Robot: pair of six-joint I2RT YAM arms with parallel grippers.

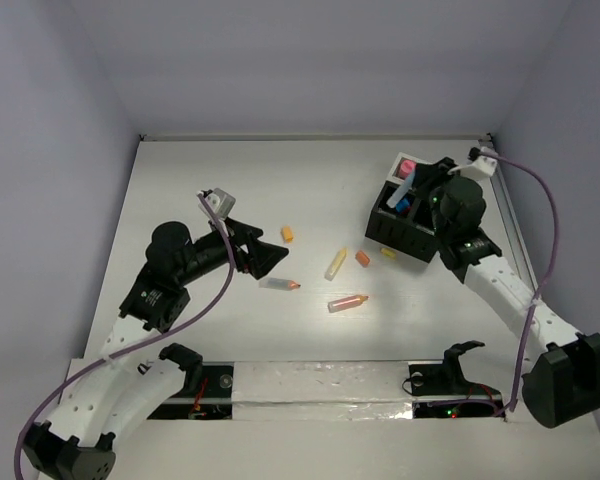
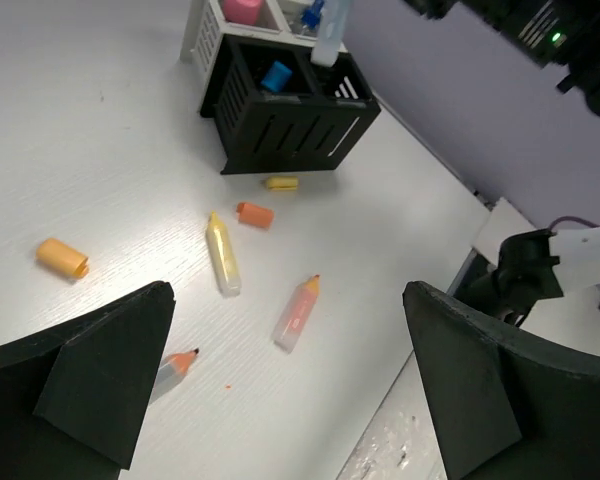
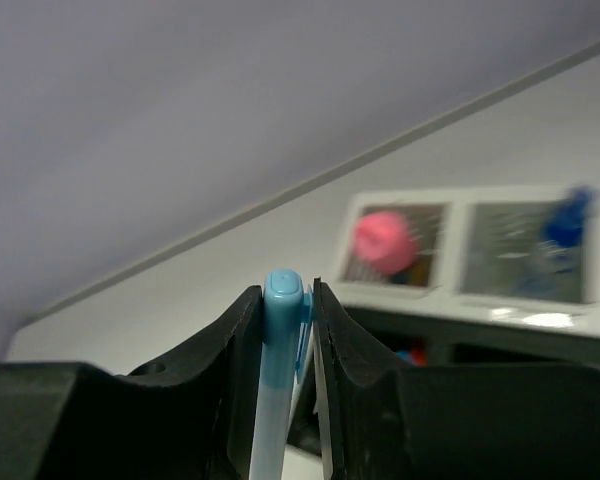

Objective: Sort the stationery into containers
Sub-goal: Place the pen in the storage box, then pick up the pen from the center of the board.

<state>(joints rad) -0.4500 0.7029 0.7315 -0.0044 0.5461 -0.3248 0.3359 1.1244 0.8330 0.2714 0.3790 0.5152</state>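
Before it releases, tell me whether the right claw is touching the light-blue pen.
Touching. The right wrist view shows the right claw clamped on the light-blue pen, both fingers pressing its cap end.

No readable text, label, brand or no. in any view; nothing legible on pens (image 2: 223, 258) or black box (image 2: 290, 130).

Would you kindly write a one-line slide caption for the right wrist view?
Right tool clamps a light-blue pen; behind it, the white box holds a pink round piece.
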